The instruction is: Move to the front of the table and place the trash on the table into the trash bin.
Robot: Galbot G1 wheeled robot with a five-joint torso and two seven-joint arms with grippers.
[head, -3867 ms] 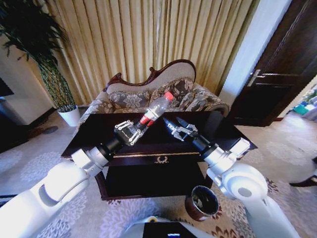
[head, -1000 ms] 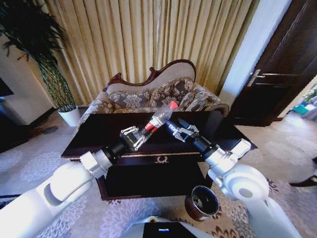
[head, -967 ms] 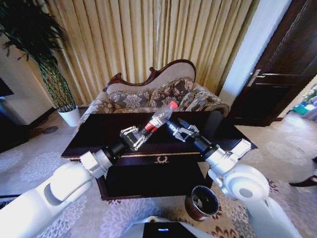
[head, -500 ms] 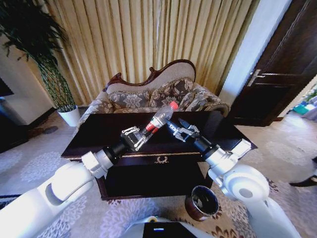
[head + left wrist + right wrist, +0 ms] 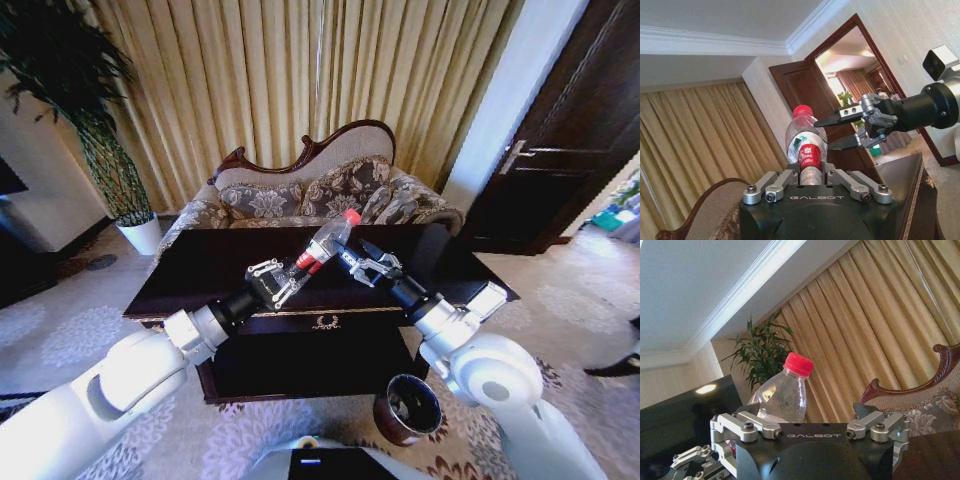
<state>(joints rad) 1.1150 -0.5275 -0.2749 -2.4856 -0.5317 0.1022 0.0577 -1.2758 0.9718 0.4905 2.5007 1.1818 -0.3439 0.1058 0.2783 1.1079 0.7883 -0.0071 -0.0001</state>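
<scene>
Above table (image 5: 200, 262), left hand (image 5: 287, 282) grips bottle (image 5: 325, 241); left wrist shows right hand (image 5: 837, 132) spread.

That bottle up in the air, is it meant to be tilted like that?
The bottle leans, cap away from the robot, gripped near its base by the left end effector above the table. The open right end effector sits beside it. Nothing looks spilled or damaged.

The right tool (image 5: 807, 427) has its fingers spread, and the clear bottle (image 5: 781, 396) with a red cap rises between them, before gold curtains (image 5: 875, 325) and a plant (image 5: 762, 347).
</scene>
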